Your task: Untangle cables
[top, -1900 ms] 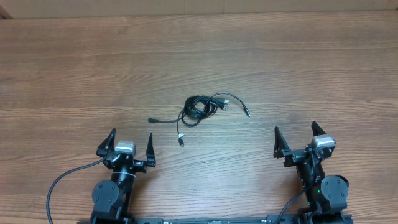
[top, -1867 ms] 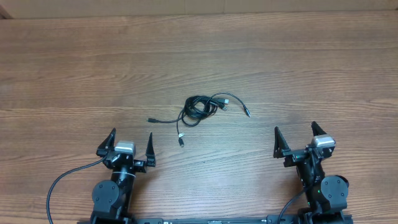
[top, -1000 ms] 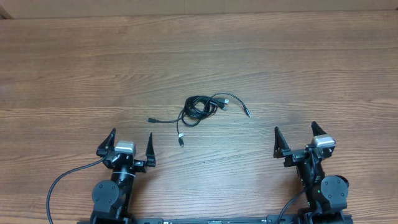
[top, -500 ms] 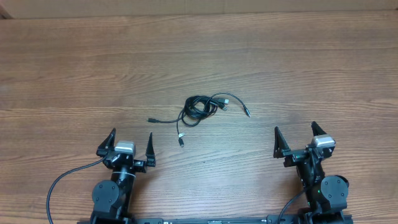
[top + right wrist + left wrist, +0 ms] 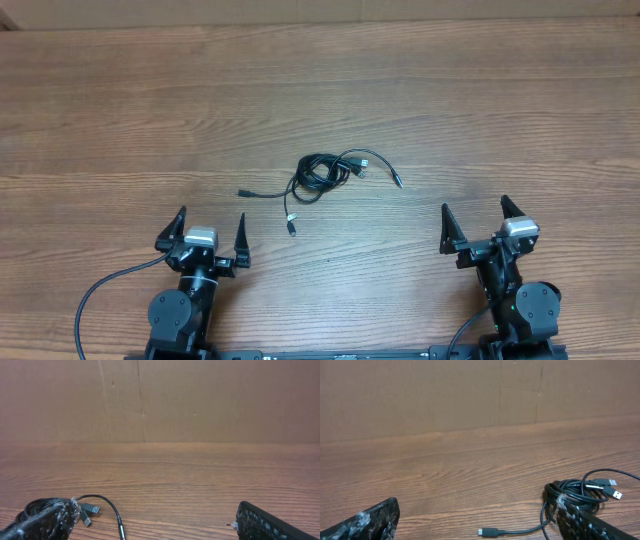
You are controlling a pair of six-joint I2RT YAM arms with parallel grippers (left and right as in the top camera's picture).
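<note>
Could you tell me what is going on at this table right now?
Nothing is being handled at the moment. A loose tangle of thin black cables lies in the middle of the wooden table, with a few plug ends trailing out on either side. The left gripper and the right gripper both sit open near the table's near edge, apart from the cables and holding nothing. The untangling has not begun.
</note>
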